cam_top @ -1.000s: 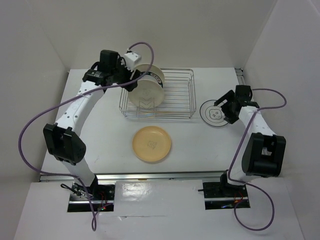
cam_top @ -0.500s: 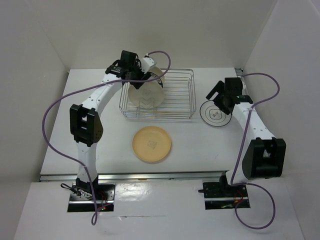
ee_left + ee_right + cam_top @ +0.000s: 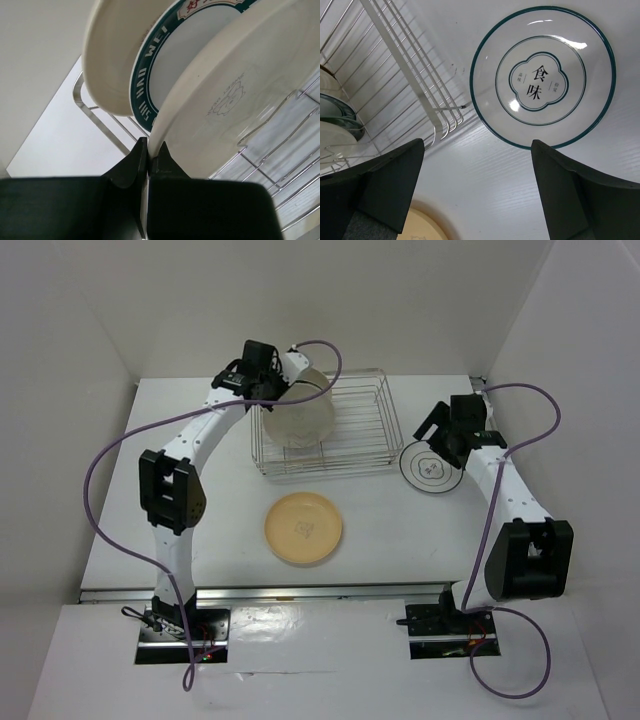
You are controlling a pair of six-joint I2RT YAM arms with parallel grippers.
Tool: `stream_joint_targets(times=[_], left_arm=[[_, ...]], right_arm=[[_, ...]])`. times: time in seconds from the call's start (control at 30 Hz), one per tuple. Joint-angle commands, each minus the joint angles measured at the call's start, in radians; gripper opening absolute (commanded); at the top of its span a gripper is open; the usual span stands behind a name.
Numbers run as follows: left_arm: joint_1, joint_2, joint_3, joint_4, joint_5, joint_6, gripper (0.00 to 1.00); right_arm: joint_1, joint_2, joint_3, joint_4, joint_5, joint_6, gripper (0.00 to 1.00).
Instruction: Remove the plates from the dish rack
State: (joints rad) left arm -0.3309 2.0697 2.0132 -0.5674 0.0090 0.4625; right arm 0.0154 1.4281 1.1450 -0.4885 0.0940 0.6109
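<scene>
The dish rack [image 3: 345,435] stands at the back of the table with three plates upright at its left end. In the left wrist view the nearest is a cream plate [image 3: 240,90], behind it a white plate with a dark green rim [image 3: 162,70], then another cream plate [image 3: 107,55]. My left gripper [image 3: 149,150] is shut on the top rim of the nearest cream plate [image 3: 297,418]; seen from above, my left gripper [image 3: 283,392] sits over the rack's left end. My right gripper [image 3: 477,145] hangs open and holds nothing, just above a flat green-rimmed white plate [image 3: 542,75].
A tan plate [image 3: 303,528] lies on the table in front of the rack. The green-rimmed plate [image 3: 428,468] lies right of the rack, close to its corner wires [image 3: 445,117]. White walls enclose the table on three sides.
My left gripper has reached in over the rack and shut on the cream plate's rim. The rack has shifted slightly right. My right gripper rose a little off the green-rimmed plate, still open.
</scene>
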Motion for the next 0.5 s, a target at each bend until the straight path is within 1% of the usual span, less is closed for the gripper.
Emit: stream_joint_targets(times=[0.0,0.13,0.2,0.33,0.4,0.43,0.47], left_arm=[[0.000,-0.132,0.015,-0.009,-0.007,-0.110,0.00],[0.000,-0.190,0.004,0.046,-0.018,-0.130,0.00],[0.000,-0.200,0.013,0.046,0.005,-0.130,0.00],[0.000,-0.256,0.051,0.037,0.066,-0.176,0.00],[0.000,-0.292,0.062,0.014,0.135,-0.206,0.00],[0.000,-0.292,0.071,-0.043,0.167,-0.215,0.00],[0.000,-0.292,0.100,-0.081,0.242,-0.231,0.00]], right_arm=[[0.018,-0.043,0.030,-0.001,0.021,-0.025,0.94],[0.029,-0.043,0.030,0.008,0.001,-0.025,0.94],[0.029,-0.043,0.030,0.019,-0.008,-0.036,0.94],[0.049,-0.031,0.041,0.010,-0.030,-0.045,0.94],[0.049,-0.031,0.061,0.001,-0.040,-0.054,0.94],[0.049,-0.021,0.061,0.001,-0.040,-0.054,0.94],[0.049,-0.021,0.070,0.001,-0.040,-0.065,0.94]])
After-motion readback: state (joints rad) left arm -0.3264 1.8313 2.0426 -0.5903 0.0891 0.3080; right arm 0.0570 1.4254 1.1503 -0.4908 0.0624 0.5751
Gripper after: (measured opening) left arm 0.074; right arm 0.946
